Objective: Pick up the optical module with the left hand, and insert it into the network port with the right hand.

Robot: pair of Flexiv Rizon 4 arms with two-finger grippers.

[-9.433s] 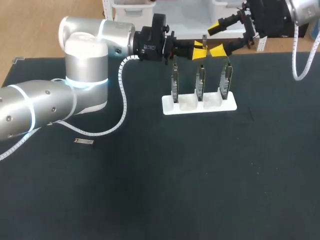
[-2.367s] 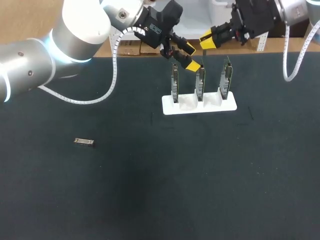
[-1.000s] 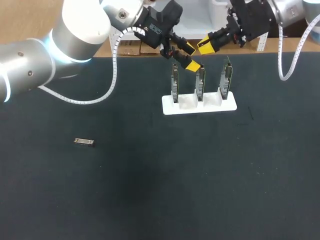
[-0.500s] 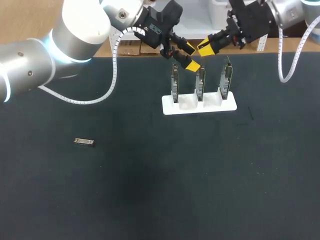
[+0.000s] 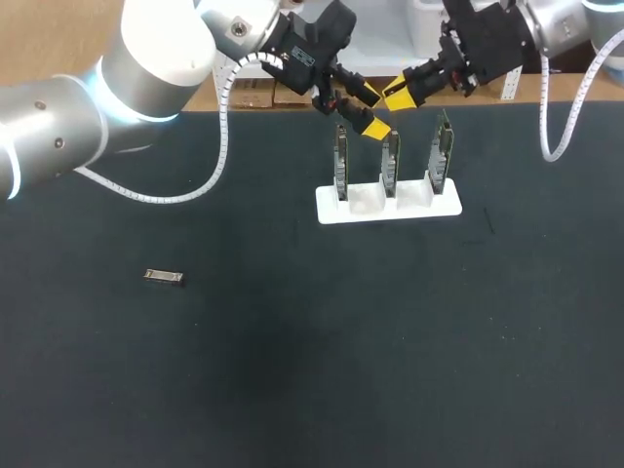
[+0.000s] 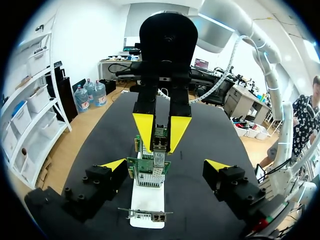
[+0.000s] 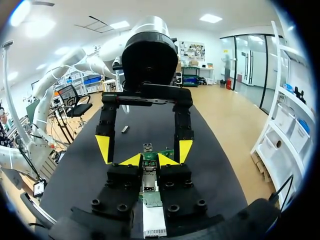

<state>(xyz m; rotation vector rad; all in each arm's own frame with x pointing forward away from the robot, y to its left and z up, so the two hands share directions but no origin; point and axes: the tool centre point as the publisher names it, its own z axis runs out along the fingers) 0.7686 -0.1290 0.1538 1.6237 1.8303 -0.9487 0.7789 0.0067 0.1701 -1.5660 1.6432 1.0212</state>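
Pick-up judged done: right gripper (image 5: 398, 95), upper middle, pinches the optical module (image 7: 148, 177) near the network port (image 5: 390, 146); left gripper (image 5: 370, 110) spread; insertion left.

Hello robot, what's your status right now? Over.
Left gripper open, empty. Right gripper shut on optical module, above the card rack. Left gripper close ahead, facing it.

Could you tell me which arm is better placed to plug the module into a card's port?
The right, probably. The right gripper is shut on the module close above the middle card in the stand, while the left gripper hangs open and empty beside it.
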